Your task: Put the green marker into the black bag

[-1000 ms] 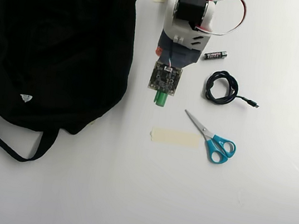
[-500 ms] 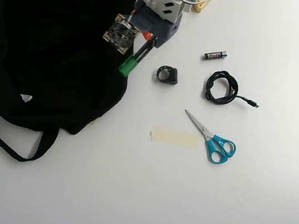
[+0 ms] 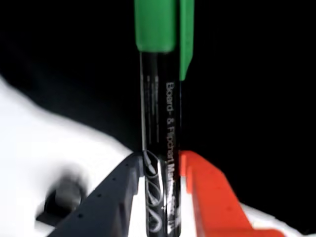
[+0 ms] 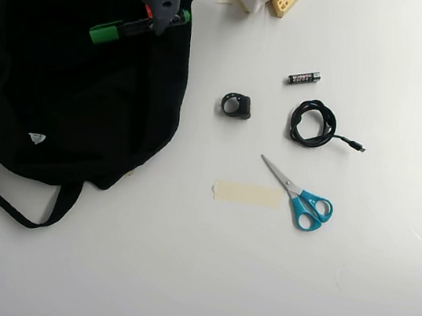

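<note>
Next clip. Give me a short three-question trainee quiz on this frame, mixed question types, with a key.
1. True or false: the end effector grips the green marker.
2. The marker is above which thing in the overhead view? A) black bag B) scissors C) coiled cable
3. What small item lies just above the cable in that view?

Key: 1 true, the barrel is clamped between both fingers in the wrist view. 2 A. 3 the battery.

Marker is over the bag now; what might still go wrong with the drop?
1. No opening shows in the black bag in the overhead view; released here, the green marker may just rest on the fabric.
2. The marker lies close to the bag's right edge, so it could roll onto the table.
3. The gripper pinches only the barrel's lower end; it might tilt.
</note>
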Available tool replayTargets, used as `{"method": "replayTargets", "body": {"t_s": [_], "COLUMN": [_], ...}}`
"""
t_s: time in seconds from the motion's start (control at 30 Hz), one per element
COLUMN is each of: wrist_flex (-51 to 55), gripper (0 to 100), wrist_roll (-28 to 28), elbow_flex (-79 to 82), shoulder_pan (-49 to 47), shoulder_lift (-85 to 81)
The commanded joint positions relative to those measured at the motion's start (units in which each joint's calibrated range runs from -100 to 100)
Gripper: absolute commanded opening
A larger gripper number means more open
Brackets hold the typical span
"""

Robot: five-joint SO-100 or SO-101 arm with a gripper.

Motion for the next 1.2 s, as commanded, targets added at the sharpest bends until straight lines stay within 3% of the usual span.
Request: {"method": "replayTargets", "body": {"t_s": [0.0,0.23,0.43,0.6,0.7,0.87,1.0,1.17], "wrist_flex": [-4.2,-21.0,-26.0,-25.5,-24.0,-12.9,-9.8,-9.2], "gripper": [2,2,2,21,23,23,23,23], "wrist_roll": [0.0,-0.8,-0.8,-0.8,-0.9,-1.0,-2.1,-1.5], "elbow_flex": [-0.4,-1.3,-1.3,-1.3,-1.9,-11.7,-11.1,-11.9], "shoulder_pan": [5.1,16.2,19.4,18.9,18.0,7.1,-7.2,-29.8], "shoulder_lift": [1.1,12.7,20.0,20.0,18.7,14.2,3.3,2.3]}}
